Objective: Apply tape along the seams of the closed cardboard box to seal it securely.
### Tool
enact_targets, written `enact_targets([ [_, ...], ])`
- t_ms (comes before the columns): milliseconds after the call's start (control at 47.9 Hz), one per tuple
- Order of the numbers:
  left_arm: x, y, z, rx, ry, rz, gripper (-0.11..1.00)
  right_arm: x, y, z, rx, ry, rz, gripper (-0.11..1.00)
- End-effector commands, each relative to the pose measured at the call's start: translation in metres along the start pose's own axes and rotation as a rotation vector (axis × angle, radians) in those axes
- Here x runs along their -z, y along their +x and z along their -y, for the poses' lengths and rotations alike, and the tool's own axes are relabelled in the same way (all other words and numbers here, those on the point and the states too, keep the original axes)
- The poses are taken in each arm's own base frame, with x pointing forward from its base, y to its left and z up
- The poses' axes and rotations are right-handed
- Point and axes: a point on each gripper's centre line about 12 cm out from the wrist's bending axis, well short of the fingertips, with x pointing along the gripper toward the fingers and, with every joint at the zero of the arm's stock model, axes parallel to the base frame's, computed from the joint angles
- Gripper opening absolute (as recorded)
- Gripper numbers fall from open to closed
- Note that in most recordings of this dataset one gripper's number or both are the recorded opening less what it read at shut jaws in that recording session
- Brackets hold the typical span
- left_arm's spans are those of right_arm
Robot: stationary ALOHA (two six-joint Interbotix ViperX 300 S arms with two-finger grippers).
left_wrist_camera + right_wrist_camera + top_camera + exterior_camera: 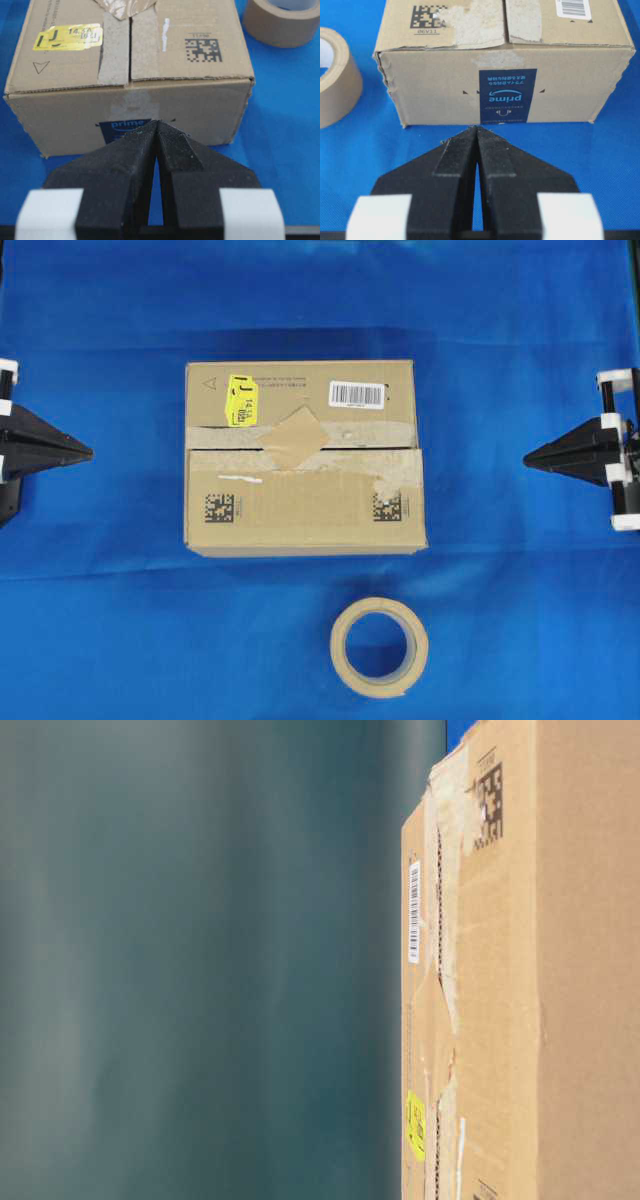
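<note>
The cardboard box (305, 455) is being shown centred on the blue desk (100, 640), the tape (298, 437) already bridging the seams (370, 447) near mid-length. The left tool (85, 452) and right tool (530, 454) are being kept closed, empty, well clear at either side, seemingly because application is finished.

The brown cardboard box (305, 458) sits closed on the blue table, a square tan tape (293, 436) piece lying diagonally across its dark central seam (370, 447).

A robot lab bench: blue cloth (100, 640) under two fixed arms.
</note>
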Motion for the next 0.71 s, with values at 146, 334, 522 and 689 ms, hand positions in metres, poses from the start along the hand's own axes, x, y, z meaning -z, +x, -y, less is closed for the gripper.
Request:
enact_targets([
  [146,-0.0047,0.0009,-0.0004,-0.002,0.001,0.009,0.00,-0.0090,-0.0009,-0.0009,-0.001,0.006,0.029,0.00],
  [334,-0.0039,0.0012,-0.0003,-0.002,0.001,0.006,0.00,-0.0095,-0.0013,-0.0007,0.000,0.006,0.033,0.00],
  [522,-0.0039,0.0012,-0.0003,-0.002,0.000,0.006,0.00,-0.0101,-0.0013,-0.0010,-0.002,0.004,0.034,0.00],
  [689,-0.0041,0.0010,-0.0003,-0.002,0.001,0.008,0.00,-0.0103,-0.0015,-0.0008,-0.001,0.005,0.036,0.00],
])
